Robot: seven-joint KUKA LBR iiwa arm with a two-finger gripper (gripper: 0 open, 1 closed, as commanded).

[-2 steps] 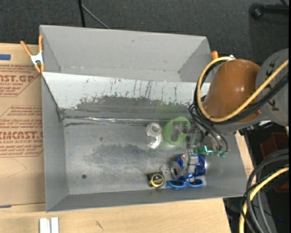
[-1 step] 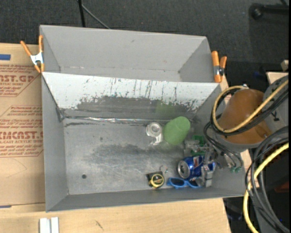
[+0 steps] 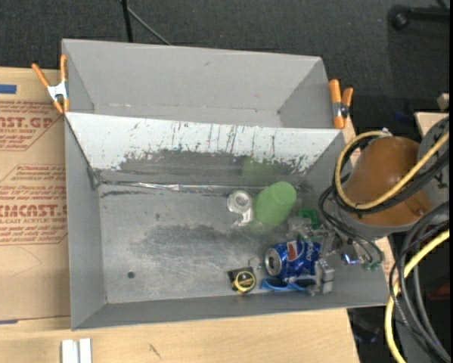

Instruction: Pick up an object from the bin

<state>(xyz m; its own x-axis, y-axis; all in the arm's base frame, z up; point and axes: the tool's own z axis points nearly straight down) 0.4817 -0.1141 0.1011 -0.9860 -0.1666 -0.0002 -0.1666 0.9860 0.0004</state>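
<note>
While low in the lower-right corner of the bin (image 3: 86, 240), the gripper (image 3: 326, 268) sits just beside a crushed blue soda can (image 3: 293, 260); whether it is spread or closed cannot be told.

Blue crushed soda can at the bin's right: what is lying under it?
A blue flat piece sticks out under the blue crushed soda can; the rest of it is covered.

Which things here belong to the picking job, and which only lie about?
Job: gripper; crushed blue metal drink can beside it, in the lower right corner of the grey metal bin.
Lying about: green plastic cup; small clear plastic piece; round yellow-and-black tape measure.
</note>
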